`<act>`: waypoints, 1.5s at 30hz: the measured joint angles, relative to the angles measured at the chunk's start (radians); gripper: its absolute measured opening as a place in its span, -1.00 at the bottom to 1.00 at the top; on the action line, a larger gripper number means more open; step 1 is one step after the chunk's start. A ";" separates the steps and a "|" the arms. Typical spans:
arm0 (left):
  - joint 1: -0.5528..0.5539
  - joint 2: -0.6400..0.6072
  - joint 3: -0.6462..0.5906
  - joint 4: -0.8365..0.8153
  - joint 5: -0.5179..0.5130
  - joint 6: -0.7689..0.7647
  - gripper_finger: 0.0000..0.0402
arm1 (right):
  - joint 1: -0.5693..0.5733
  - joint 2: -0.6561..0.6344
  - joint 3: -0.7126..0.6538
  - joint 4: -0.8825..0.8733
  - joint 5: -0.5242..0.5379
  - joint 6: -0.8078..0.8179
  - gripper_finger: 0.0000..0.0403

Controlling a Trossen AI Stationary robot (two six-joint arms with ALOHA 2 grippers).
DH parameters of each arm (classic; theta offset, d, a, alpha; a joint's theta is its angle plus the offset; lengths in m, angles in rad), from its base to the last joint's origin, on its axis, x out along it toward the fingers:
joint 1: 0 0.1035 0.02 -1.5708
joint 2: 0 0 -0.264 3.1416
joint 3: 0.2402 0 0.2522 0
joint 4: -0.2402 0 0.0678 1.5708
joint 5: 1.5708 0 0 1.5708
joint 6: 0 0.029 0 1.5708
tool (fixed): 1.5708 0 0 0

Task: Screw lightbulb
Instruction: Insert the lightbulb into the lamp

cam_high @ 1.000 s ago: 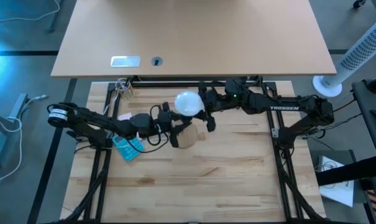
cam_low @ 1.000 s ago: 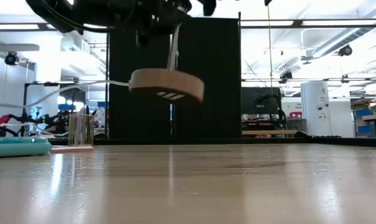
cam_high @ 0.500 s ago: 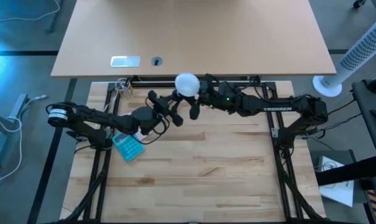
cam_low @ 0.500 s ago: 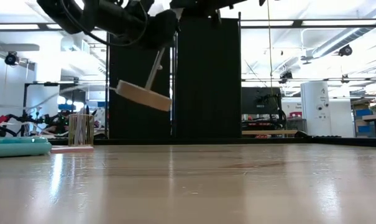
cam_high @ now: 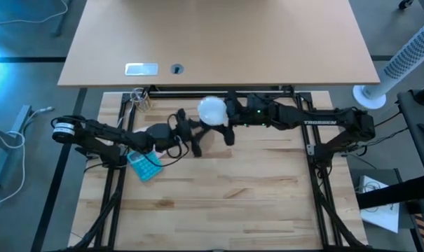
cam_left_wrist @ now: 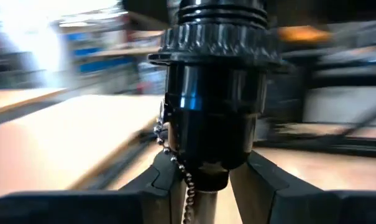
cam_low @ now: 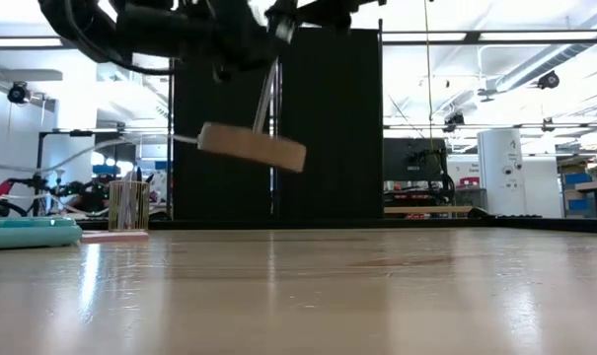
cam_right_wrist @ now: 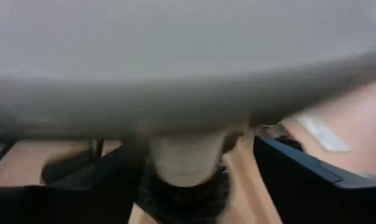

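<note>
From above, the right gripper (cam_high: 223, 124) was open around the lightbulb (cam_high: 212, 110) at the table's (cam_high: 254, 196) far middle, the left gripper (cam_high: 190, 136) just beside it. Low down, a wooden disc (cam_low: 252, 147) hung tilted above the table. The left wrist showed fingers (cam_left_wrist: 160, 180) clamped on a stem under the black socket (cam_left_wrist: 214, 93). The right wrist showed the bulb's neck (cam_right_wrist: 184, 160) entering that socket.

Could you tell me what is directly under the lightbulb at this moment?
The lightbulb tapers to its pale neck, which enters the black socket. The left gripper grips the stem below that socket. How deep the threads sit is hidden inside the socket.
</note>
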 joint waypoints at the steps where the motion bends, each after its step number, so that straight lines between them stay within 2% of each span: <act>1: -0.001 0.000 -0.005 0.017 0.066 -0.011 -0.52 | 0.000 -0.004 0.000 -0.003 -0.043 -0.016 0.52; 5: -0.002 0.016 -0.005 0.080 0.258 -0.070 -0.58 | -0.002 -0.030 -0.001 -0.003 -0.271 -0.061 0.64; 8: -0.003 0.050 0.007 0.103 0.360 -0.107 -0.63 | 0.000 -0.030 0.002 0.005 -0.387 -0.081 0.67; 12: -0.024 0.097 0.043 0.124 0.418 -0.130 -0.68 | 0.000 -0.020 0.001 0.060 -0.517 -0.065 0.63; 18: -0.060 0.155 0.074 0.190 0.521 -0.136 -0.67 | 0.009 -0.019 0.000 0.067 -0.609 -0.064 0.54; 21: -0.066 0.156 0.082 0.221 0.532 -0.133 -0.67 | 0.010 -0.020 0.001 0.071 -0.681 -0.057 0.49; 30: -0.065 0.150 0.077 0.212 0.519 -0.136 -0.68 | 0.016 -0.021 0.004 0.102 -0.683 -0.056 0.24; 38: -0.065 0.149 0.073 0.225 0.384 -0.132 -0.68 | 0.015 -0.022 0.009 0.100 -0.664 -0.056 -0.13; 42: -0.064 0.148 0.072 0.227 0.349 -0.134 -0.68 | 0.014 -0.022 0.009 0.096 -0.595 -0.056 -0.31; 45: -0.064 0.139 0.067 0.226 0.305 -0.133 -0.68 | 0.015 -0.024 0.009 0.094 -0.535 -0.056 -0.36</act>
